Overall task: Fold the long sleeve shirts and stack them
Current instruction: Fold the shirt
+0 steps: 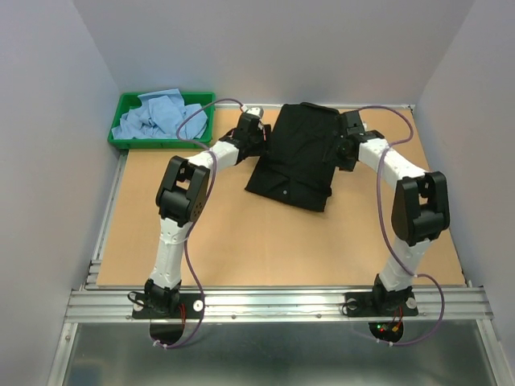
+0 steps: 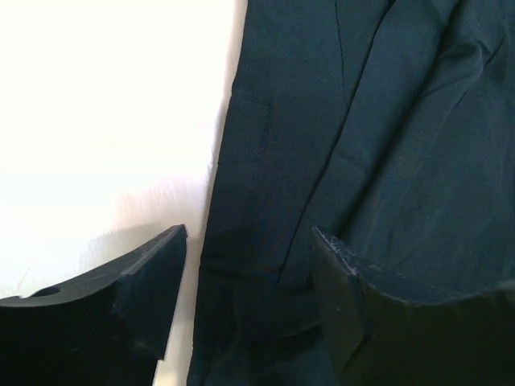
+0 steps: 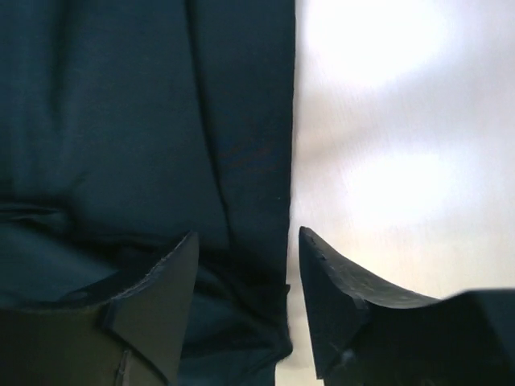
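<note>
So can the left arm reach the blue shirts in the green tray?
Probably yes. The left gripper is open at the black shirt's edge, holding nothing, and the blue shirts lie in the green tray just to its left with nothing between them.

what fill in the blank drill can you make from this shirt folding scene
The cloth button-front shirt lying on the brown tabletop is coloured ___.
The crumpled light blue cloth shirts lie in a plastic tray coloured ___.
The left end effector and right end effector each stand ___, at that shirt's side edges.
Missing: black; green; open.
</note>
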